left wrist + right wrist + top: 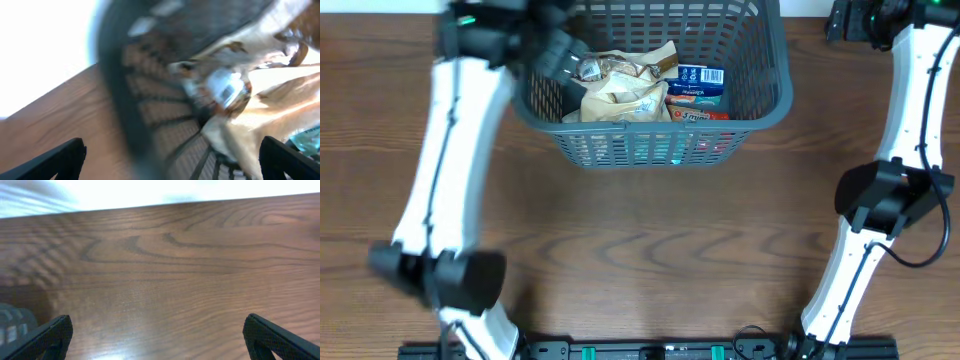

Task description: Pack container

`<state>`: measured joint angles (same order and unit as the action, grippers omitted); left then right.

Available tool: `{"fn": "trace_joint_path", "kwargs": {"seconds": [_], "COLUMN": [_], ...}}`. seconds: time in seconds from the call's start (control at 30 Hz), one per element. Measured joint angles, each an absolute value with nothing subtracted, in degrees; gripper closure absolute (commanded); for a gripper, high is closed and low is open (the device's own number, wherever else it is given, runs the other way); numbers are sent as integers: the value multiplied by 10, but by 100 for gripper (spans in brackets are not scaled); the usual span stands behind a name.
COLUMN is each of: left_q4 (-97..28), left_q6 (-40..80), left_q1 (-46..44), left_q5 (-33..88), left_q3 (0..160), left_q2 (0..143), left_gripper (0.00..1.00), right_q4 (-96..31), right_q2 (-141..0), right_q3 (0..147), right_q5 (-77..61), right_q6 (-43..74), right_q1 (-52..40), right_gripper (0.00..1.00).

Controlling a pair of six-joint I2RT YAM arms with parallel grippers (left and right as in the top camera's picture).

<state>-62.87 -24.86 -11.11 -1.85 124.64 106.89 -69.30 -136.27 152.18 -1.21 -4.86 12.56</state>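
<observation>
Closest to the overhead lens is your left arm (450, 150), smeared by blur, reaching to the left wall of the basket (620, 148). Its pincer (175, 156) is released: in the wrist view both fingertips sit wide apart with nothing between them, over the basket's rim and the tan bags (620, 90). Your right pincer (157, 335) is likewise spread and empty, over bare table (650, 260), well apart from the basket.

The basket stands upright at the far middle of the table, mouth up. Inside lie the tan bags, a blue box (700, 76) and a red packet (698, 112), covering much of the floor. Nothing loose shows on the table, so you can judge the packing nearly or wholly done; what may be left is pulling the left arm clear.

The basket's near wall runs left to right, roughly square to your side. Its far end is at the edge of the frame, but you can tell that the long axis runs left to right.
</observation>
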Motion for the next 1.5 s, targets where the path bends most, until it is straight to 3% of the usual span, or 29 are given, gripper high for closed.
{"fn": "trace_joint_path", "kwargs": {"seconds": [0.2, 0.47, 1.03, 1.27, 1.5], "left_q4": [-712, -783, -591, -519, -494], "left_q6": [-202, -177, -156, -150, -149], "left_q1": [-65, -35, 30, 30, 30], "left_q5": [-52, -64, -14, 7, 24], "left_q3": [1249, 1188, 740, 593, 552], "left_q2": [954, 914, 585, 496, 442], "left_gripper": [1, 1, 2, 2, 2], "right_q4": [-761, -865, -970, -947, -799], "right_q2": [-1293, -1244, -1006, -881, -698], "right_q3": [1522, 1525, 1502, 1307, 958], "right_q5": [1, 6, -48, -57, -56], "right_q6": [-45, -39, -56, -67, -69], "right_q1": [126, 126, 101, 42, 10], "right_gripper": [1, 1, 1, 1, 1]}}
